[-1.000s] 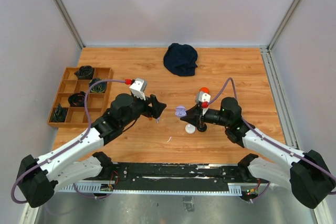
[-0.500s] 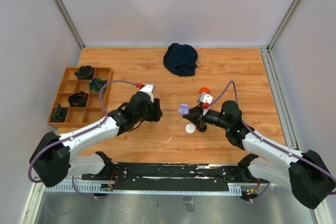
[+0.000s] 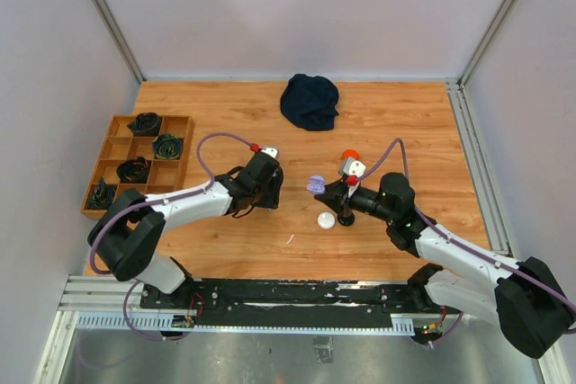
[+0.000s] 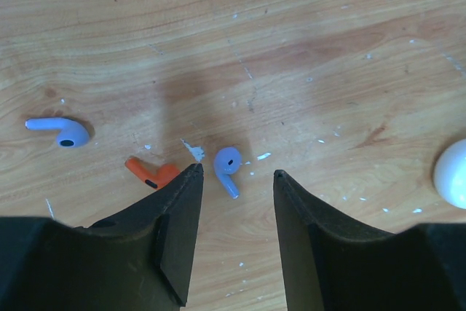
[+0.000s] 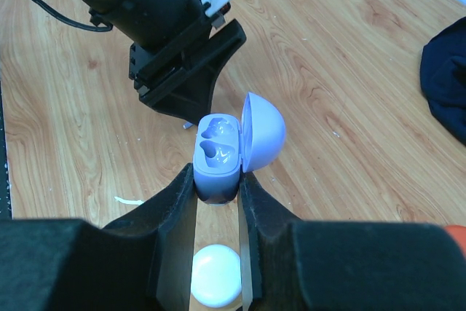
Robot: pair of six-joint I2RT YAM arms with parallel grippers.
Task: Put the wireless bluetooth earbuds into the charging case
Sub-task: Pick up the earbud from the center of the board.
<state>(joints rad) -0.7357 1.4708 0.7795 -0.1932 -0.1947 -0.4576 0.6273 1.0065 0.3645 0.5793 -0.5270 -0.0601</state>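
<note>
My left gripper point(image 4: 237, 172) straddles the purple earbud point(image 4: 227, 165) with slim gaps; an orange earbud point(image 4: 151, 173) crowds one finger's outside. Rightward, the white case point(image 4: 453, 172) and my right gripper point(image 5: 217, 176), clamping the charging case point(image 5: 218, 147), block passage.

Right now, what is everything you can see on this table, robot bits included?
purple earbuds: two, pale purple, on the wood; one between the left fingers' tips, one off to the side
orange earbud: one, orange, on the wood beside a left finger
purple charging case: one, purple, lid open, held up
white round case: one, white, on the table near the held case
cloth: one, dark blue, far middle
wooden tray: one, brown, left side, dark coiled items inside
table: one, wood
left fingers: two, black, apart
right fingers: two, black, clamped on the purple charging case
</note>
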